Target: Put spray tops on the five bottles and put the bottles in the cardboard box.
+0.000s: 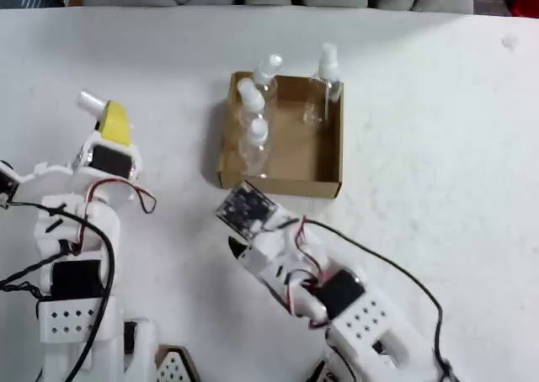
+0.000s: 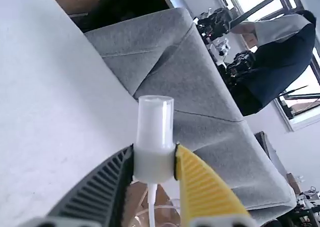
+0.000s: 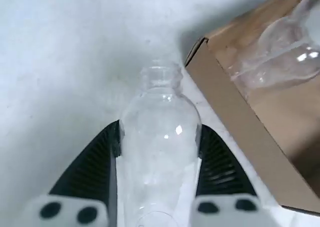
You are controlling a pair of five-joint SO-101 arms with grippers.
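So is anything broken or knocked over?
Nothing stands out. Four capped bottles sit in the cardboard box. The right gripper holds an uncapped bottle beside the box, and the left gripper holds a spray top. That all fits the job.

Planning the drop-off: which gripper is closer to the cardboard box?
Right. The right gripper, shut on an uncapped bottle, is beside the wall of the cardboard box; the left gripper, holding a spray top, stands well apart from it.
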